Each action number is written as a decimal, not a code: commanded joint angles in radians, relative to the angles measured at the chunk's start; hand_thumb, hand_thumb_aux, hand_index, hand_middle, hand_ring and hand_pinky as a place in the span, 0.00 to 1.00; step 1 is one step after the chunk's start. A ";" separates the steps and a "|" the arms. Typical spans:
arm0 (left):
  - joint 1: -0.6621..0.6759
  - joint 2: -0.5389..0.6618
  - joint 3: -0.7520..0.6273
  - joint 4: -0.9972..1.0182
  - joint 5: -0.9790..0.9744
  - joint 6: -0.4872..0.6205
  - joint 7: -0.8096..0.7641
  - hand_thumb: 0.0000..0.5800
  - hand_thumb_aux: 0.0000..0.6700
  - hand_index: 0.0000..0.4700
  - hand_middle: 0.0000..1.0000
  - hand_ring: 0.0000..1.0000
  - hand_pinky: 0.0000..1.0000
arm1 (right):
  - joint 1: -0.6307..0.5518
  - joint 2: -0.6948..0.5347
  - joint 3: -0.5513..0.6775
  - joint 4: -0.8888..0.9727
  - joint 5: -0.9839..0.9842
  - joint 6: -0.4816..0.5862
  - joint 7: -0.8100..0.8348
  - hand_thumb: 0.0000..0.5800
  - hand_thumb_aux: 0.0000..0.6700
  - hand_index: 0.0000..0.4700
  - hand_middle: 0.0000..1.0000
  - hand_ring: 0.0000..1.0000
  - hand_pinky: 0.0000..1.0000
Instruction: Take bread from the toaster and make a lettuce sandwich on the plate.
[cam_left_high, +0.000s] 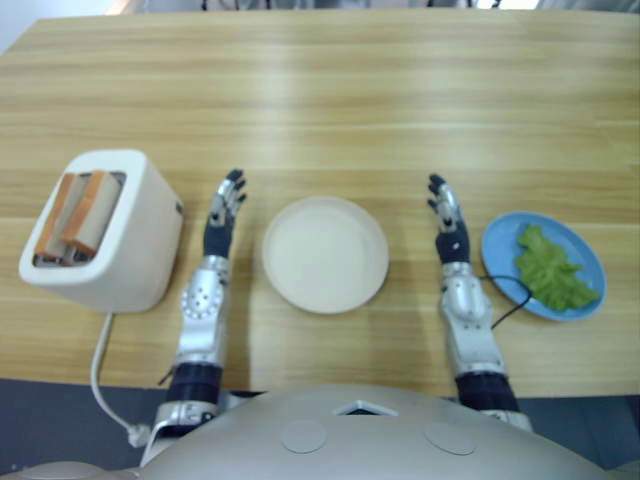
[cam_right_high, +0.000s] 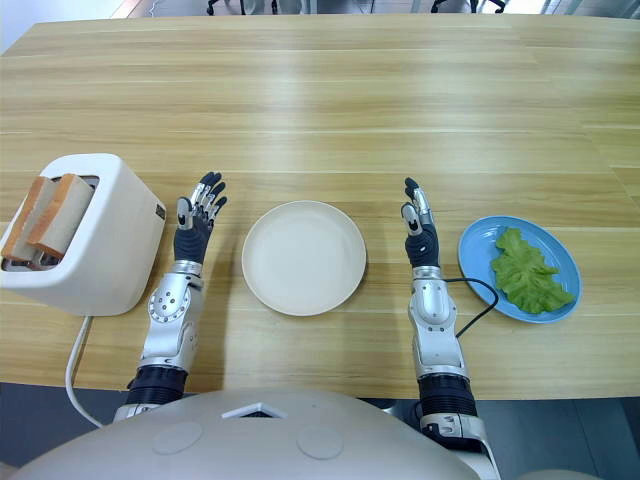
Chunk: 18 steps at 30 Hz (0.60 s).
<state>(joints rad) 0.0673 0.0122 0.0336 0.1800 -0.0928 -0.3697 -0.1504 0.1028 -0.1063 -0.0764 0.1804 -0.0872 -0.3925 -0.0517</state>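
A cream toaster (cam_left_high: 120, 235) stands at the left of the wooden table, with two slices of bread (cam_left_high: 78, 212) upright in its slots. A bare cream plate (cam_left_high: 325, 252) lies in the middle. A green lettuce leaf (cam_left_high: 552, 268) rests on a blue plate (cam_left_high: 500, 246) at the right. My left hand (cam_left_high: 224, 212) lies flat on the table between the toaster and the cream plate, fingers stretched out, holding nothing. My right hand (cam_left_high: 447, 220) rests between the two plates, fingers straight, also holding nothing.
The toaster's white cord (cam_left_high: 100, 365) runs off the near edge of the table. A thin black cable (cam_right_high: 480, 305) loops from my right wrist toward the blue plate. Bare wooden tabletop (cam_left_high: 330, 90) stretches across the far half.
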 joint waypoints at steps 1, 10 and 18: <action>0.007 -0.002 -0.005 -0.008 -0.003 0.017 -0.001 0.00 0.00 0.00 0.00 0.00 0.00 | 0.009 -0.004 0.003 -0.010 -0.005 0.015 0.003 0.00 0.00 0.00 0.00 0.00 0.00; 0.009 0.000 -0.003 -0.010 0.012 0.009 0.012 0.00 0.00 0.00 0.00 0.00 0.00 | 0.012 -0.002 -0.002 -0.015 -0.010 0.021 -0.006 0.00 0.00 0.00 0.00 0.00 0.00; 0.051 0.126 0.027 -0.612 0.053 0.220 -0.003 0.00 0.00 0.00 0.00 0.00 0.00 | 0.017 0.001 0.001 -0.002 -0.007 0.026 -0.005 0.00 0.00 0.00 0.00 0.00 0.00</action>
<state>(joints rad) 0.1275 0.0879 0.0285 -0.2088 -0.0465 -0.2412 -0.1388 0.1156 -0.1048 -0.0759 0.1766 -0.0910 -0.3811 -0.0558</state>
